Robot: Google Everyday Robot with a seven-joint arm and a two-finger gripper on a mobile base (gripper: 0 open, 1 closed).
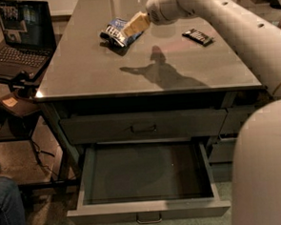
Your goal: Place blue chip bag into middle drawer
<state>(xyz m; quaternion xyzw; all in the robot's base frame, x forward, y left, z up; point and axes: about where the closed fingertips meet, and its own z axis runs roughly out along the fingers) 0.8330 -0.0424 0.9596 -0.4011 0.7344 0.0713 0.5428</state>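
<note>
The blue chip bag (115, 33) lies crumpled on the far left part of the grey table top (143, 71). My gripper (135, 25) reaches in from the right on the white arm and sits right at the bag's right end, well above the table, overlapping the bag's edge. The middle drawer (144, 174) is pulled out below the table's front, and its flat dark floor shows nothing in it. Above it is a shut drawer (144, 127) with a small curved handle.
A slim black candy bar wrapper (198, 36) lies on the table to the right of the gripper. A laptop (16, 36) stands on a side stand at the left. A person's leg and shoe (13, 217) are at the bottom left. Narrower drawers (232, 123) are at the right.
</note>
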